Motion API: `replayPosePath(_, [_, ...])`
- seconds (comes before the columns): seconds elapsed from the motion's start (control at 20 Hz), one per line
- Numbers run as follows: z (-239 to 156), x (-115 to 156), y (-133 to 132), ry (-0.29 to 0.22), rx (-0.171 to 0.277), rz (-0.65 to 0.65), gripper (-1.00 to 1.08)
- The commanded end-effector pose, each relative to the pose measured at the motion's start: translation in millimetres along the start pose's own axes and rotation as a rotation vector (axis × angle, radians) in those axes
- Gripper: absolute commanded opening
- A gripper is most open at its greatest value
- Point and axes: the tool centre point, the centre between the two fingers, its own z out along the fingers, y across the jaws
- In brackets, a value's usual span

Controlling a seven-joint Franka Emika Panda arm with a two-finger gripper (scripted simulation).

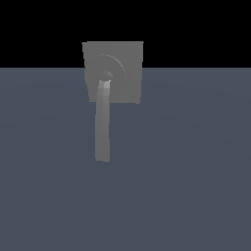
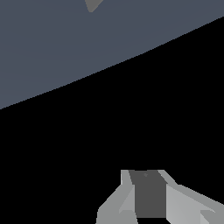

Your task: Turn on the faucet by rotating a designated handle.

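Slate-blue floor [image 1: 186,171] fills most of your exterior view, with black behind it at the far edge. Look to the far side, a little toward the exterior view's left of centre: the faucet [image 1: 125,56] stands there, a grey square block with raised rings on its face. From the ring centre the handle [image 1: 102,127] runs toward the near side, long, slim and slightly curved, brightest at its pivot. No arm shows in this view.

Your wrist view shows the same floor meeting black along a slanted edge, and a small grey tip at the frame edge that you cannot identify. The gripper [image 2: 148,197] appears as pale grey housing around a darker panel; its fingertips are out of frame, so you cannot tell its opening. Nothing is seen in its grasp.
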Motion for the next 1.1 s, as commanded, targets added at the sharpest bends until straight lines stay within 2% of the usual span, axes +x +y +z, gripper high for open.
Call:
replayPosePath(0.0, [-15.3,13.2,14.1,-0.065,-0.072,-0.141,-1.00])
replayPosePath(0.25, [-44.0,50.2,37.0,-0.196,-0.195,-0.436,-1.00])
replayPosePath(0.55, [-73.7,110.7,53.4,-0.357,-0.316,-0.811,-1.00])
replayPosePath(0.8, [-91.6,172.1,55.1,-0.490,-0.399,-1.138,-1.00])
replayPosePath(1.05, [-101.7,239.8,43.5,-0.621,-0.469,-1.476,-1.00])
